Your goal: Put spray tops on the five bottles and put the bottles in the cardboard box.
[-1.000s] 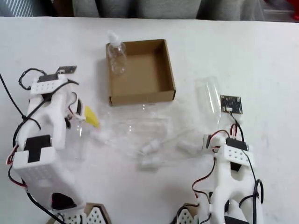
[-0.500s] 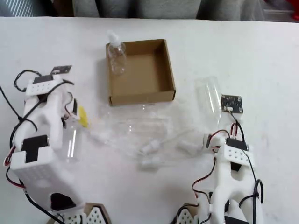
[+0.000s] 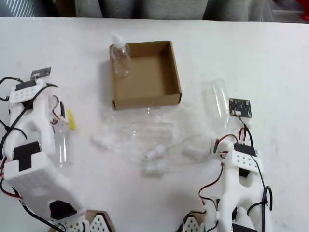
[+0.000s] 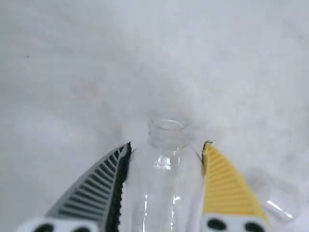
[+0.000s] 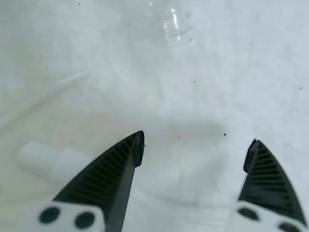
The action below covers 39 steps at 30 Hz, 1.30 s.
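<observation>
Clear plastic bottle [image 4: 166, 193], open-necked and with no spray top yet, clamped at the shoulder between the grey and yellow fingers of the left gripper [image 4: 166, 145]; closed snugly on it, neck poking out past the tips. Well apart from the cardboard box [image 3: 145, 102], off to its left and nearer the arms.

Right gripper [image 5: 193, 150] spread wide, holding nothing, low over the table [image 3: 241, 48] on the near right side of the box. White spray top [image 5: 48, 162] just beside one finger, another bare bottle neck [image 5: 175, 30] farther out.

At the box's far left corner, one capped bottle [image 3: 119, 57] upright; inside the wall or just outside, hard to tell. Between box and arms, a loose heap of clear bottles [image 3: 140, 130] and spray tops [image 3: 155, 155].

Likely trouble: thin, slick walls buckling or sliding under the squeeze, tilting the neck off line once a top gets pressed on. Also possible: a dip tube missing the narrow mouth, or snagging in the heap and dragging neighbours along.
</observation>
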Tool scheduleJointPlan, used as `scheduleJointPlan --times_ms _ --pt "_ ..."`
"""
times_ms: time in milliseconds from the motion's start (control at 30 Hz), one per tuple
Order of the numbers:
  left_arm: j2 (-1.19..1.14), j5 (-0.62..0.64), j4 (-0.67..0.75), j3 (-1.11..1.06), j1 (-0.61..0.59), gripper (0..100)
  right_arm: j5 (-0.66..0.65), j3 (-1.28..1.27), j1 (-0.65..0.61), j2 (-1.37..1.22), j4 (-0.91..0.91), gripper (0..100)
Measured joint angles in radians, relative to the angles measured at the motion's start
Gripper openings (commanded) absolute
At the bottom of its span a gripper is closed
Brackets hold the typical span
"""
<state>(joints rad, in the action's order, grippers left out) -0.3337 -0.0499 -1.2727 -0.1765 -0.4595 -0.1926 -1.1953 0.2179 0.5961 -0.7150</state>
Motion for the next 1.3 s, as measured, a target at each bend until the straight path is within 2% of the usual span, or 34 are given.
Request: scheduleJointPlan --times_ms 67,367,700,900,1133,1300 --pt "0.000 0.005 0.000 0.000 0.000 21 0.000 0.000 0.000 0.000 0.000 30.0" --pt "0.000 0.003 -0.005 0.000 -0.002 22 0.000 0.000 0.000 0.000 0.000 30.0" --pt "0.006 -0.126 -0.055 0.000 -0.002 22 0.000 0.000 0.000 0.000 0.000 30.0" --pt "0.018 -0.183 -0.055 0.000 -0.002 33 0.000 0.000 0.000 0.000 0.000 30.0" --pt "0.020 -0.187 -0.055 0.000 -0.002 34 0.000 0.000 0.000 0.000 0.000 30.0" --pt "0.020 -0.247 -0.055 -0.006 -0.002 34 0.000 0.000 0.000 0.000 0.000 30.0"
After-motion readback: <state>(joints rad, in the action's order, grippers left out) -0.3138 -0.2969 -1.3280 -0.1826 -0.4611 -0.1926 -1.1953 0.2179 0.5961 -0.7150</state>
